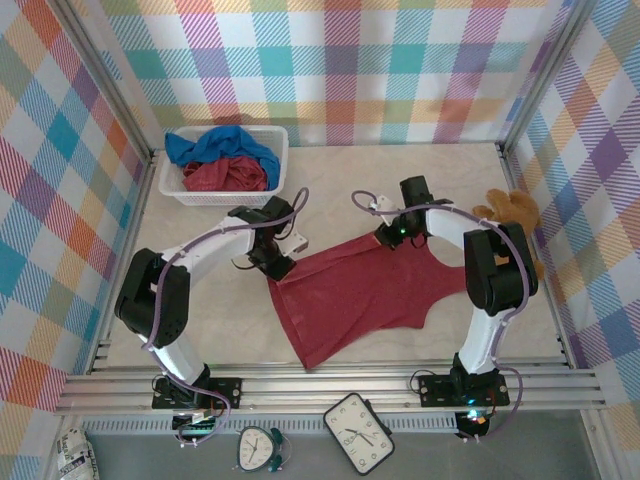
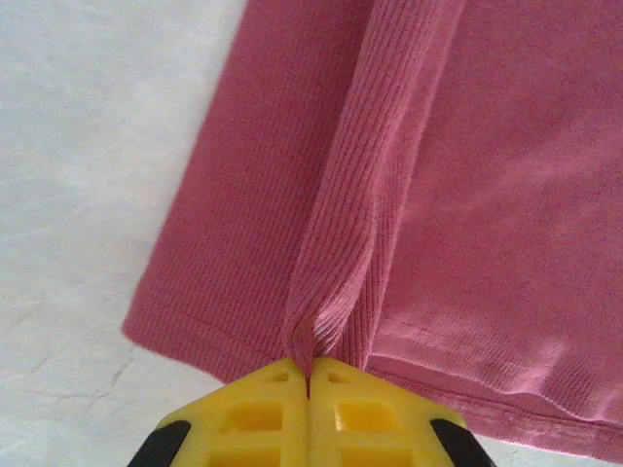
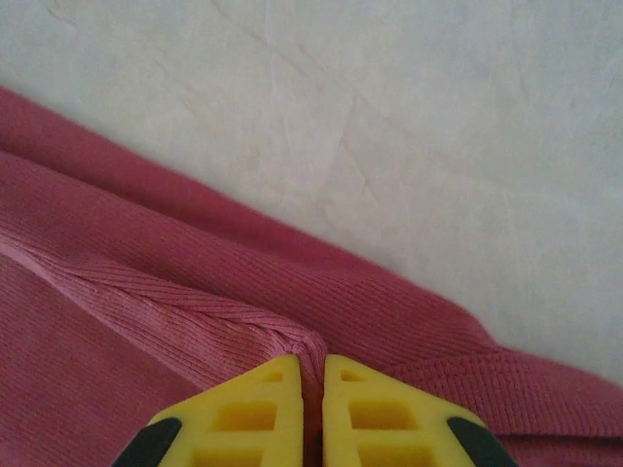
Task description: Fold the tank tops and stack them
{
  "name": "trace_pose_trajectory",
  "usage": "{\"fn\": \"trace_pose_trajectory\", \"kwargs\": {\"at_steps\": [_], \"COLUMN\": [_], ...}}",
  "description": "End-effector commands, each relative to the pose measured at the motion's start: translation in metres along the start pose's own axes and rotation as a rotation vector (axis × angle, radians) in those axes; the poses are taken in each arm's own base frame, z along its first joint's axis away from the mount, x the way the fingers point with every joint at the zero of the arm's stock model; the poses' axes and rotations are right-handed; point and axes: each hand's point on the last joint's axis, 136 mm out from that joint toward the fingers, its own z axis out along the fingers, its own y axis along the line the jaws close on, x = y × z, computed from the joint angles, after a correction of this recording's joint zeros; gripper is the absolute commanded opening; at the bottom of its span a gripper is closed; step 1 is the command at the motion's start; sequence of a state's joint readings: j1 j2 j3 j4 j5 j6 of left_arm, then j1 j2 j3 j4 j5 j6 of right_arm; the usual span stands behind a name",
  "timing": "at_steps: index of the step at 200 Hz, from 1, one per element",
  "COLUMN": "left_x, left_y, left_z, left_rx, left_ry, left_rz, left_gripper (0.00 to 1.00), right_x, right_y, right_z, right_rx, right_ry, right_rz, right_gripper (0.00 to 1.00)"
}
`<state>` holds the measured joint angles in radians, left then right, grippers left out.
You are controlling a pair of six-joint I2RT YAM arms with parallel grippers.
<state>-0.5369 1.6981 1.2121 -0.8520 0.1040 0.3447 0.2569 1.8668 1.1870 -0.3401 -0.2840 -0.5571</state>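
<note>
Though boxed in on 3 sides by plaid walls [image 1: 350, 60] in pastel checks, pale and stone-veined underfoot: 1 desk [image 1: 420, 170], bare over much of its width, edged near the arm bases by 1 metal rail [image 1: 330, 385].

Counted on the desk: 3 tank tops, 1 basket, 1 teddy bear.

Spread flat near the middle, between the 2 arms: 1 spread red tank top [image 1: 360, 295], hem toward the left arm, neck and straps toward the right.

Heaped in the white mesh basket [image 1: 172, 187] at the far left corner: 1 blue tank top [image 1: 215, 148] at the back, 1 crumpled red tank top [image 1: 225, 177] just in front, touching it.

Against the right wall, well apart from the basket: 1 brown teddy bear [image 1: 510, 208].

Below the rail, off the desk: 1 round alarm clock [image 1: 262, 448] and 1 tilted square clock [image 1: 358, 432].

Left fingers [image 2: 258, 413]: yellow, pressed together with no gap, clamped on a raised ridge of ribbed cloth at the spread top's hem.

Right fingers [image 3: 253, 409]: narrow, a mere slit, pinching a fold at the same top's far edge.
</note>
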Motion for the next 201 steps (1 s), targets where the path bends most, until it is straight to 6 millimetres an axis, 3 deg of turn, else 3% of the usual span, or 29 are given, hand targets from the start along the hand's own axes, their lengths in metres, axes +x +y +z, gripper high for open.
{"fn": "trace_pose_trajectory", "kwargs": {"at_steps": [1, 36, 81, 94, 109, 134, 153, 174, 201], "left_x": [0.003, 0.011, 0.028, 0.027, 0.026, 0.021, 0.012, -0.003, -0.028], "left_y": [-0.018, -0.031, -0.039, -0.041, -0.046, -0.057, -0.065, -0.074, -0.073], "left_z": [0.006, 0.019, 0.031, 0.029, 0.025, 0.007, -0.013, -0.033, -0.040], "left_rx": [0.040, 0.041, 0.024, 0.035, 0.055, 0.108, 0.143, 0.189, 0.194], "left_ry": [-0.002, 0.021, 0.094, 0.093, 0.095, 0.070, 0.024, -0.047, -0.128], "left_rz": [-0.020, -0.018, 0.003, 0.002, -0.001, -0.016, -0.036, -0.047, -0.097], "left_gripper": [0.03, 0.07, 0.13, 0.18, 0.25, 0.37, 0.44, 0.49, 0.54], "right_x": [0.003, 0.028, 0.043, 0.046, 0.052, 0.053, 0.045, 0.023, 0.007], "right_y": [-0.002, 0.004, 0.007, 0.008, 0.012, 0.005, -0.013, -0.042, -0.079], "right_z": [-0.009, -0.007, -0.013, -0.015, -0.017, -0.037, -0.061, -0.086, -0.091], "right_rx": [0.029, 0.029, 0.035, 0.036, 0.013, 0.009, 0.054, 0.141, 0.246], "right_ry": [0.009, 0.065, 0.139, 0.162, 0.205, 0.243, 0.213, 0.069, -0.060], "right_rz": [0.018, 0.044, 0.067, 0.079, 0.096, 0.155, 0.212, 0.355, 0.625], "right_gripper": [0.11, 0.16, 0.18, 0.21, 0.33, 0.40, 0.45, 0.52, 0.56]}}
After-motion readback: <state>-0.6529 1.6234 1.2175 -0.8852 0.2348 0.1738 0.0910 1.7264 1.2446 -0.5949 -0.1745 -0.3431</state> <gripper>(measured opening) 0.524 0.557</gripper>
